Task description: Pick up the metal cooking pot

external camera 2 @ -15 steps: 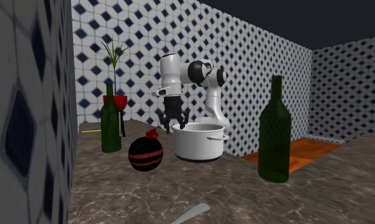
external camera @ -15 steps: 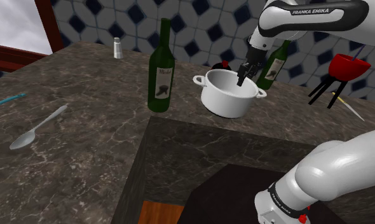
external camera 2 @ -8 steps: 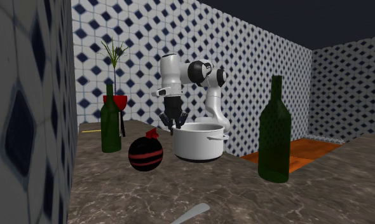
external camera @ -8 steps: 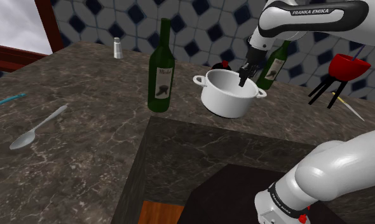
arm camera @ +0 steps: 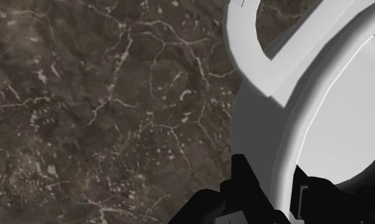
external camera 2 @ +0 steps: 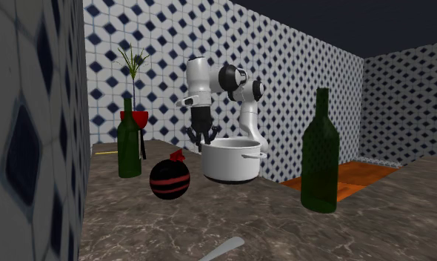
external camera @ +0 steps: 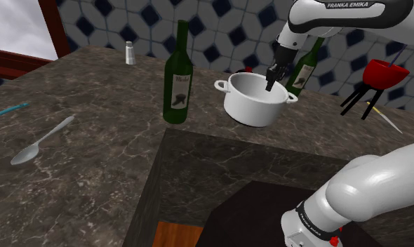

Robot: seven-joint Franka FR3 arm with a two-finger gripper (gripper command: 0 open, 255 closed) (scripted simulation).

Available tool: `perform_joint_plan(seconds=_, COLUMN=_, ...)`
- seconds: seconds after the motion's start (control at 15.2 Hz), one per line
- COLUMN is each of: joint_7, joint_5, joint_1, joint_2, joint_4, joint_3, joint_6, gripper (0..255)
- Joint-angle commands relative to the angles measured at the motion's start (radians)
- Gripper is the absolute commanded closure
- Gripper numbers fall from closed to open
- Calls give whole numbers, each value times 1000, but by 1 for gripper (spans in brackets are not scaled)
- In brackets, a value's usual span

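While the claw (external camera: 271,85) clasps one white pot (external camera: 249,107), two green bottles (external camera: 177,81) (external camera: 302,70) stand.

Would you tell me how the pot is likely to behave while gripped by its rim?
The pot looks rigid, so its wall probably won't flex under the gripper. Pinched at one side of the rim, it hangs about level and may swing or pivot. Its smooth white wall could slip between the fingers.

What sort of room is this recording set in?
Most likely a kitchen: a dark stone-patterned countertop, blue-and-white tiled walls, and kitchenware in view, namely a white pot, a spoon and a green bottle.
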Motion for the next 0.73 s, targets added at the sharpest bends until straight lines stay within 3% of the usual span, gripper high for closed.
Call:
perform_joint_plan(seconds=0.0, joint_7=2, joint_5=1, joint_1=1, joint_2=-4, joint_4=33, joint_3=2, joint_6=-34, gripper=255)
perform_joint_plan(seconds=0.66, joint_7=3, joint_5=4, joint_1=4, joint_2=6, joint_4=152, joint_3=4, joint_6=-143, gripper=255)
